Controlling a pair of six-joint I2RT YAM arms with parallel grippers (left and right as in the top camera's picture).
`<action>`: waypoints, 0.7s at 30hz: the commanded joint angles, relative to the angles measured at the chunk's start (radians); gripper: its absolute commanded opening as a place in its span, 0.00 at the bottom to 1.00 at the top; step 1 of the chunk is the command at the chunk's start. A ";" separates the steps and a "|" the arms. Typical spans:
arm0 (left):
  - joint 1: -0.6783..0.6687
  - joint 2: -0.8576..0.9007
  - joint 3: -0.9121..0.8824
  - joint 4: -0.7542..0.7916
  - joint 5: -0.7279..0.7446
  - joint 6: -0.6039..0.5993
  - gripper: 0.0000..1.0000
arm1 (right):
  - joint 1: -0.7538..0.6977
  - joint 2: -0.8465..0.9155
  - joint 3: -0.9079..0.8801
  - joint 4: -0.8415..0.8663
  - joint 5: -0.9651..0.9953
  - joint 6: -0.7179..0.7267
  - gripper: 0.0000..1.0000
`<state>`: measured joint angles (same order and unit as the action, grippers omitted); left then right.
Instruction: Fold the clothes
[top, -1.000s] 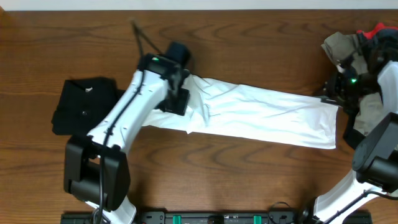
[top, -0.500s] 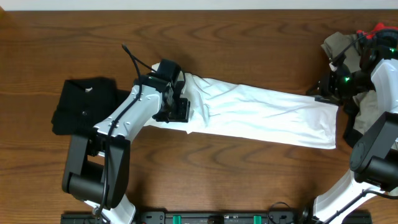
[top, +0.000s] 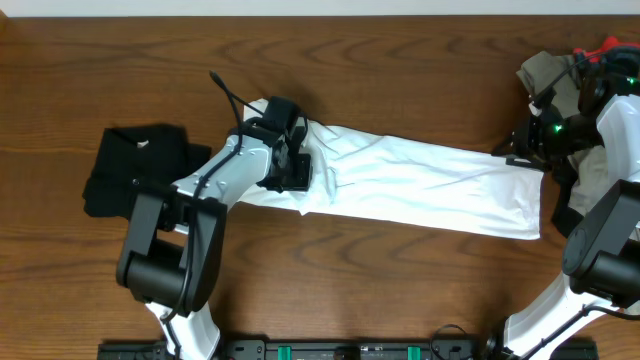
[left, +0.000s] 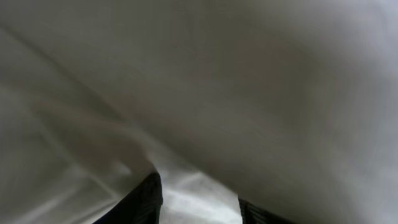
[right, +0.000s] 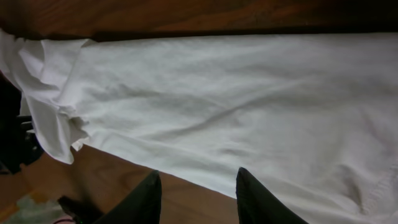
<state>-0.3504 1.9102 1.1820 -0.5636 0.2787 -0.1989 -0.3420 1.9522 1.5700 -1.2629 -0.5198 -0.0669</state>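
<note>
The white T-shirt (top: 420, 185) lies on the bench (top: 400, 60) as one long band, its long axis running left to right and dipping a little toward the right. And there's an arm at each end! The left gripper (top: 292, 168) is down on the rumpled left end, right on the cloth. The wrist view is nothing but white fabric, with its fingers (left: 143, 202) standing apart and cloth showing between them, nothing pinched that I can see.

Over on the far side, the right gripper (top: 525, 152) sits at the upper right corner of the band. Its fingers (right: 140, 199) are spread too, holding nothing, with the shirt's edge and bare wood showing in the gap. So each arm has its own end and neither reaches the middle.

My read is that the next fold goes along that long axis, one end carried over toward the other. The left end looks the messier one, bunched near the gripper, and may need smoothing first.

What's around? A folded black garment (top: 135, 170) lies to the left, close to the shirt's end but apart from it. At the right, a heap with khaki cloth (top: 550, 72) and a red piece (top: 608, 48) crowds in behind the right arm. That is the tight spot. The middle of the band lies open.
</note>
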 joint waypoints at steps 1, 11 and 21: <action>0.000 0.003 -0.006 0.021 0.001 -0.036 0.41 | 0.010 -0.007 0.005 -0.004 -0.004 -0.017 0.38; 0.000 -0.015 -0.005 0.007 -0.003 -0.050 0.06 | 0.011 -0.007 0.005 -0.006 -0.004 -0.017 0.38; 0.017 -0.137 0.031 -0.201 -0.289 -0.050 0.06 | 0.011 -0.007 0.005 -0.009 -0.003 -0.017 0.38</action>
<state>-0.3470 1.8221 1.1862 -0.7368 0.1402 -0.2401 -0.3420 1.9522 1.5696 -1.2709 -0.5198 -0.0669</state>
